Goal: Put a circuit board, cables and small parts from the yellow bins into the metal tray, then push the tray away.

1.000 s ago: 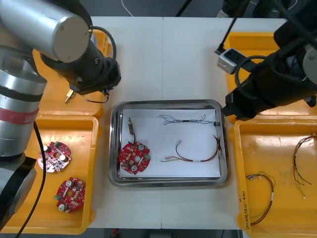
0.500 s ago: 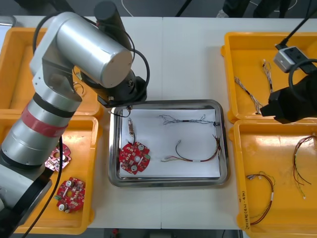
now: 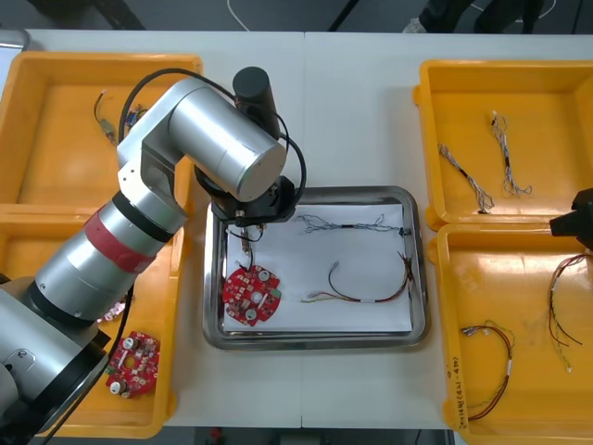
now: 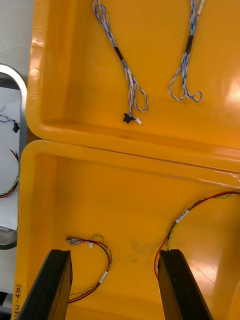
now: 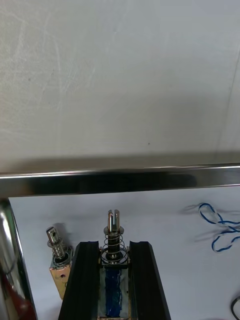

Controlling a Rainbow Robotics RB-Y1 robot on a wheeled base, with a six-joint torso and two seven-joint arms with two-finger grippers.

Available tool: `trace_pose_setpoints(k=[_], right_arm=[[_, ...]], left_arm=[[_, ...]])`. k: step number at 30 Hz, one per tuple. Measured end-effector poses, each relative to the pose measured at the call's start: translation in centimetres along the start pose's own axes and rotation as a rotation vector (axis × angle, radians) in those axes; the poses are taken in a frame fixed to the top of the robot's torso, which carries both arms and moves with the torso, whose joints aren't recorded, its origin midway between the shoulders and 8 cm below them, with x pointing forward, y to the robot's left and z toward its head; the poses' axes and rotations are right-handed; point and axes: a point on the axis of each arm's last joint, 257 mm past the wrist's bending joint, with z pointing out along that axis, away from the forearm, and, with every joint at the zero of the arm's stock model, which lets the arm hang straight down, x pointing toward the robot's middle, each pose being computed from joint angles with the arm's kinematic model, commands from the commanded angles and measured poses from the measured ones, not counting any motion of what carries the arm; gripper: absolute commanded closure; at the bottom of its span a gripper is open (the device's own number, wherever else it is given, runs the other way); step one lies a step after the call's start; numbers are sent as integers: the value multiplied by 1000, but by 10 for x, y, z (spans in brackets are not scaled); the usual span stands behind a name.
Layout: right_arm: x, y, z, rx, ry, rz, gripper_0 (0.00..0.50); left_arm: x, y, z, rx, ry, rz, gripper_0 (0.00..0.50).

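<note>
Since a second ago the left arm [image 3: 227, 153] has swung off the left bins [image 3: 56, 167] to the tray [image 3: 315, 341], and the right arm [image 3: 576, 222] has pulled back to the right edge.

The left jaws hang over the tray's far left corner, shut on a small part [image 5: 114, 239]. It is a metal pin with a coil spring and a slotted tip that sticks out past the jaws, its blue body pinched between them. A second part [image 5: 56, 248] of the same look lies on the white liner just beside one jaw. The tray's rim runs just ahead of the jaws, with bare surface [image 5: 120, 75] beyond it. A blue and white cable [image 5: 216, 227] lies off the other jaw, and the board [image 3: 250, 295] sits behind them.

Released here, the part looks likely to lie still beside its neighbour, being flat-sided and boxy. Coming lower off line, a jaw could knock the lying part or the rim and shift the tray.

The right jaws stand wide apart and hold nothing, above the near right bin [image 4: 125, 200]. A red and yellow cable [image 4: 97, 260] lies between them.
</note>
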Motion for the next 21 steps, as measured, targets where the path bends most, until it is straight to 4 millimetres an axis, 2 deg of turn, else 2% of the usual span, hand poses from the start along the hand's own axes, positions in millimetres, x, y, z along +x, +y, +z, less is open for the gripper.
trace_pose_setpoints(k=[11,12,13,14,15,21], right_arm=[[27,-26,3,43,36,189,0],[29,-29,3,53,37,195,0],[31,-32,4,64,39,201,0],[32,-34,4,72,42,206,0],[35,-36,5,76,46,209,0],[44,-41,6,84,61,226,0]], left_arm=[[8,-1,11,-5,-6,8,493],[10,0,13,-8,-5,10,469],[11,0,13,-10,-3,13,321],[12,0,14,-11,-2,15,21],[12,0,14,-12,-2,17,0],[12,-1,14,-12,-4,19,0]])
